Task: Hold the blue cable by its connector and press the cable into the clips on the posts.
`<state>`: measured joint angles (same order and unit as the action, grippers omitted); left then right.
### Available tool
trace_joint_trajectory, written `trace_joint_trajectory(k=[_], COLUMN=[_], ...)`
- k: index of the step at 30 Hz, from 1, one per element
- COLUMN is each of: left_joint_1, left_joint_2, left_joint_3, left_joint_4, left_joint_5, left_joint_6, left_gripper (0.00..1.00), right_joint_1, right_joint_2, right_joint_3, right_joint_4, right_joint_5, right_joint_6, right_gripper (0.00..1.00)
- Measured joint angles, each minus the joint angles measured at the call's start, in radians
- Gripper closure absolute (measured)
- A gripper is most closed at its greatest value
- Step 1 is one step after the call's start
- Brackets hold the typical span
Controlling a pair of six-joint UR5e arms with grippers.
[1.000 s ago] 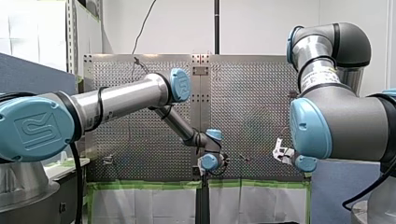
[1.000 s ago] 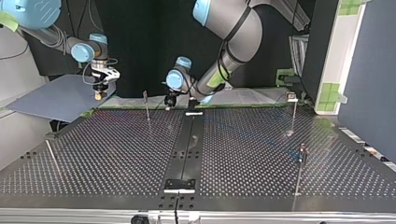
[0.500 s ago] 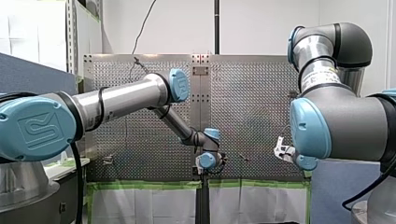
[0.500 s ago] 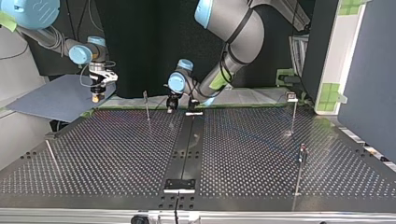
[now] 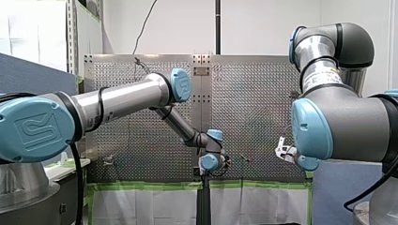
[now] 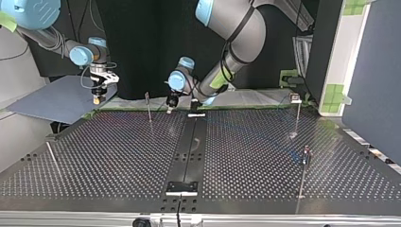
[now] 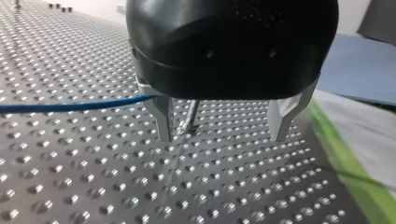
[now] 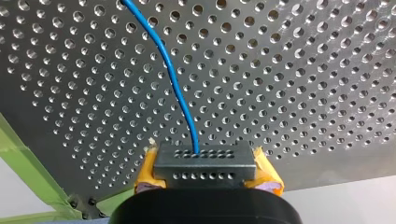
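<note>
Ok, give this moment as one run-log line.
right gripper: shut on grey connector of blue cable | left gripper: open above perforated metal table

The tabletop (image 6: 118, 156) is a perforated metal sheet, split down its middle by a dark strip (image 6: 189, 151). Thin posts stand on it: a far post (image 6: 149, 109) by the arms' edge, a right post (image 6: 297, 118) and a near post (image 6: 303, 170) at the top view's right, and a leaning post (image 6: 52, 158) at its left. Green tape (image 5: 141, 185) lines one edge.

My left arm (image 5: 122, 98), my right arm (image 5: 347, 117): silver tubes, light-blue caps, black cables. My left gripper (image 7: 222, 135): black dome, metal fingers (image 7: 163, 116). My right gripper (image 8: 208, 179): yellow pads (image 8: 145, 175).
</note>
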<state>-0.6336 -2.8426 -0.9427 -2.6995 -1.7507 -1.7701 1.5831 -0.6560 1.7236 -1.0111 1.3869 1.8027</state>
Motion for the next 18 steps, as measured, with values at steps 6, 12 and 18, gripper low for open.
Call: trace_joint_trajectory(k=[6,12,18], left_joint_1=[-0.031,-0.083,-0.125], left_joint_2=[0.019,0.068,0.094], left_joint_3=[-0.034,-0.087,-0.128], left_joint_4=[-0.045,-0.025,-0.026], left_joint_5=[0.041,0.064,0.045], left_joint_6=[0.058,0.11,0.125], left_gripper=[0.01,0.01,0.01], right_joint_1=[0.004,0.007,0.008], right_joint_2=[0.0,0.0,0.0], right_joint_3=[0.0,0.0,0.0], right_joint_4=[0.002,0.01,0.019], right_joint_5=[0.0,0.0,-0.001], right_joint_6=[0.006,0.009,0.009], right_gripper=[1.0,1.0,1.0])
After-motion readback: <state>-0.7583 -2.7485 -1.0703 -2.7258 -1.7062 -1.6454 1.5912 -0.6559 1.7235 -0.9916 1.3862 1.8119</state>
